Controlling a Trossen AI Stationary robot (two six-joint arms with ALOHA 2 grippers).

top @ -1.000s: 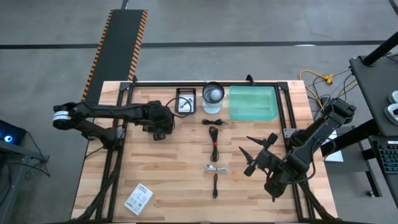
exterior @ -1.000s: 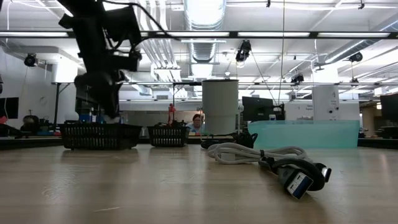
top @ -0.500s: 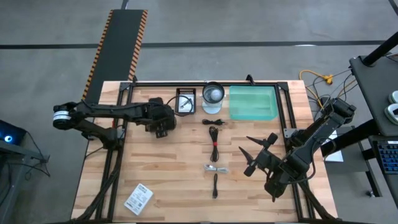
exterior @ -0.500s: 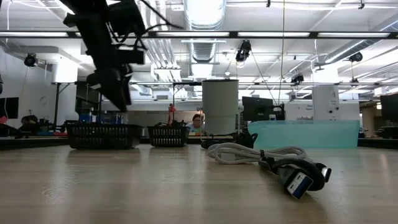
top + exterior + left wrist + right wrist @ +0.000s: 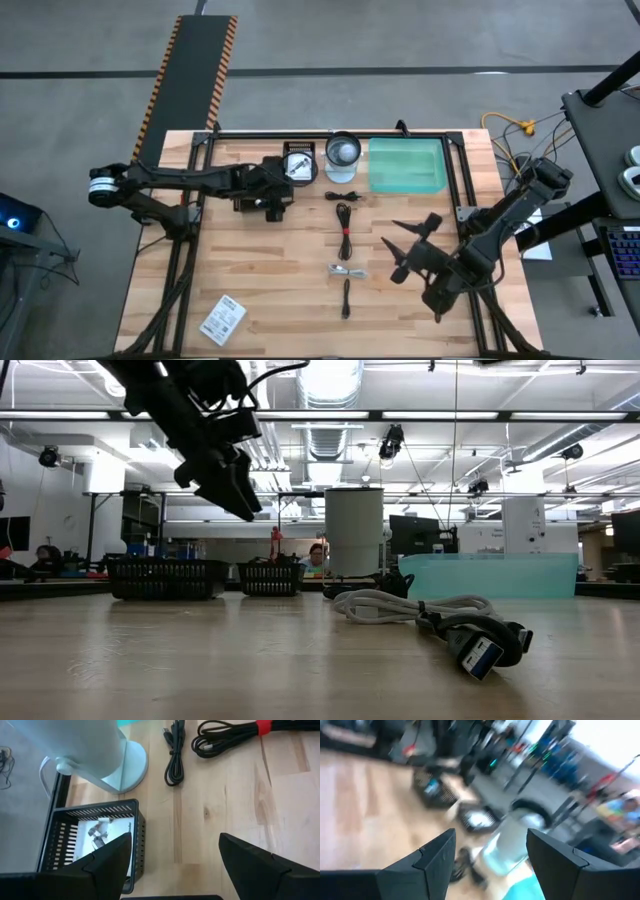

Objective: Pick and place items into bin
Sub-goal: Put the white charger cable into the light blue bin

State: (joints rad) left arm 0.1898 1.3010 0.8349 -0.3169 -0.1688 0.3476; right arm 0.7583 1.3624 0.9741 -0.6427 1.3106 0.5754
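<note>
My left gripper (image 5: 277, 203) hangs open above the table, just near of a black mesh bin (image 5: 298, 163), and slants down toward the table's right. In its wrist view the bin (image 5: 90, 845) holds a white packet (image 5: 100, 831). Down the table's middle lie a small black cable (image 5: 343, 197), a coiled black cable (image 5: 345, 228), a white cable (image 5: 347, 271) and a short bundled black cable (image 5: 346, 298). A white printed packet (image 5: 222, 320) lies near the front left. My right gripper (image 5: 405, 248) hovers open right of the cables, nothing between its fingers.
A white cylinder (image 5: 343, 155) stands beside the bin, with a teal tub (image 5: 407, 165) to its right. A second black basket (image 5: 160, 577) sits left of the first, under my left arm. Black rails (image 5: 455, 180) frame the table.
My left gripper has moved toward the table's right edge and the bin, rising slightly. It has tipped up from pointing nearly straight down to a slant. The cables and packets have stayed where they were.
</note>
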